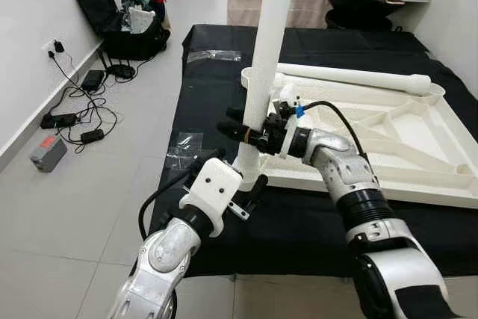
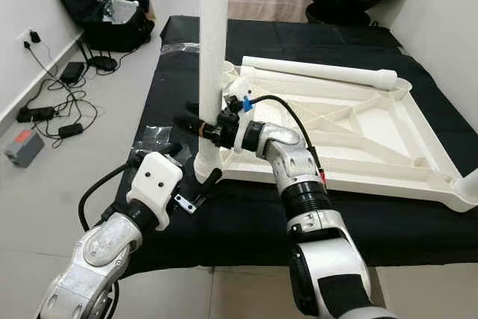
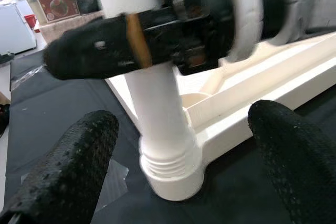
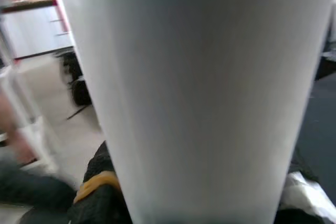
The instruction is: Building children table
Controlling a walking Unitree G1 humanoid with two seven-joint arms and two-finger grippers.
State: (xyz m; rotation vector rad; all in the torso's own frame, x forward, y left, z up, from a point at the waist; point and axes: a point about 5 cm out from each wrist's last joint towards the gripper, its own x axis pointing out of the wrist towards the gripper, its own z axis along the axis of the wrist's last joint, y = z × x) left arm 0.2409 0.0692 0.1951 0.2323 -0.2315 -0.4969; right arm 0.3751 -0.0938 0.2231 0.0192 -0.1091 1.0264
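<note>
White plastic throughout: upturned tabletop lay on the black-draped counter, upright table leg planted in its socket at the near-left corner, a second leg resting along the tabletop's far edge. Right hand clamped around the upright leg just above the socket. Left hand spread open beside the leg's foot.

Left wrist view: pebbled black fingers apart on either side of the leg's ribbed base.

Right wrist view: close against the leg, blurred.
</note>
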